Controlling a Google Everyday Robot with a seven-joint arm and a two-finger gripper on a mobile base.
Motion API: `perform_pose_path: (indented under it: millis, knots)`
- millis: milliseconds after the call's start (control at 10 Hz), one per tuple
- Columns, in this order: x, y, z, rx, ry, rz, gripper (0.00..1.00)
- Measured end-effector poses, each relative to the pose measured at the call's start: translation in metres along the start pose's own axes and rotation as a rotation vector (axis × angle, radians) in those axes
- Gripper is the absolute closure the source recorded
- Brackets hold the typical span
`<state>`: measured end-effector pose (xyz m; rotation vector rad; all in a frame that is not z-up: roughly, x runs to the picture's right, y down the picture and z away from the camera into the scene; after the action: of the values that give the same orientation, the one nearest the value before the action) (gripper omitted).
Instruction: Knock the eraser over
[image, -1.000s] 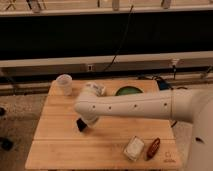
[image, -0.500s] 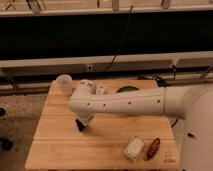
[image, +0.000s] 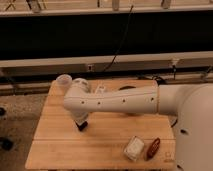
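One arm is all I have, and it reaches across the wooden tabletop (image: 55, 145) from the right, a thick white forearm lying almost level, with a row of small dark dots along its side. At its far end the arm bends down through a rounded joint, and my tool (image: 81, 125) hangs below that joint, well above the wood, left of the tabletop's middle. Only a small dark tip of it shows under the white casing, so I cannot tell how it stands.

The eraser cannot be picked out: the dark bit under the joint could be my tool alone or the block with it, and I cannot tell them apart.

Behind my wrist, near the back left corner, stands a pale translucent cup (image: 64, 81). Just right of the joint a small white piece (image: 100, 90) peeks over the forearm. Near the front right lies a white rectangular pad (image: 134, 148), and just beside it a reddish-brown oblong thing (image: 153, 148). A dark cable (image: 120, 45) runs down the black wall behind the tabletop. No writing or label can be read.
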<state>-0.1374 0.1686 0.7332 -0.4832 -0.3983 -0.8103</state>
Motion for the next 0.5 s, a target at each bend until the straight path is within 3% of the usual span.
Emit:
perform_pose_path:
  millis: [500]
  knots:
    - [-0.0030,-0.0059,-0.0033,0.010,-0.008,-0.018,0.97]
